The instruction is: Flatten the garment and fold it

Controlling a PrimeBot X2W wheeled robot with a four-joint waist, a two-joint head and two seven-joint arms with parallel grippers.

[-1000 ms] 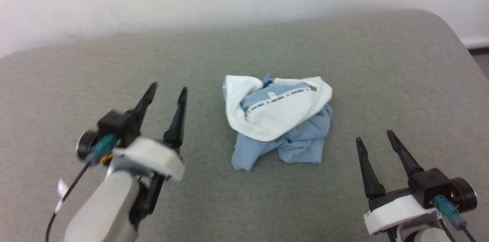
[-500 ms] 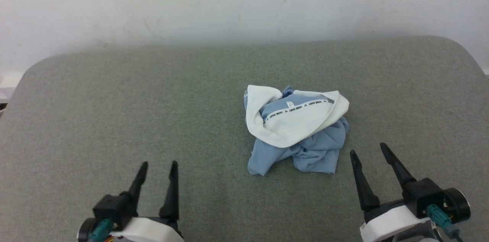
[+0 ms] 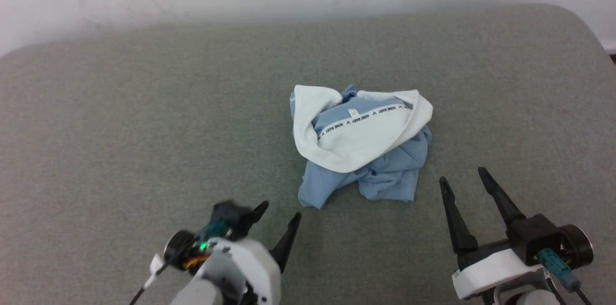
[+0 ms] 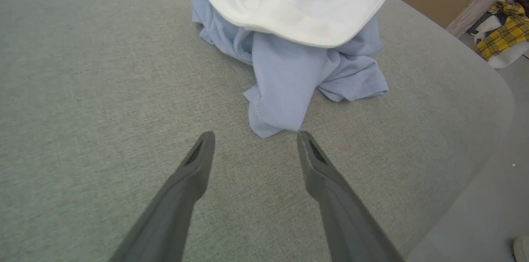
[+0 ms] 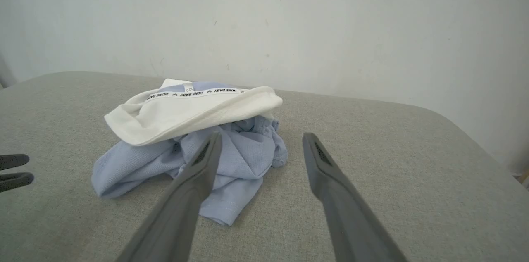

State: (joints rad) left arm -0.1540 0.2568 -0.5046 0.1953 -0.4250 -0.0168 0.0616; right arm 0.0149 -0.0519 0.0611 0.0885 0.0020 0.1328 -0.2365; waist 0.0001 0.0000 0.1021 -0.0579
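Just short of the shirt's nearest corner, the left gripper (image 3: 279,212) is hovering with fingers spread and nothing between them. The right gripper (image 3: 462,176) is waiting just off the shirt's right side, likewise spread and empty. The shirt (image 3: 385,177) is lying crumpled in a heap on the grey table top, its white collar (image 3: 356,146) flopping over the blue cloth. Being light, limp knit, it is likely going to sag and drag, so the loose blue corner (image 3: 312,197) is looking easiest to pinch.

Black tapered fingers (image 3: 455,221), white housings (image 3: 486,271), teal connectors (image 3: 553,259).
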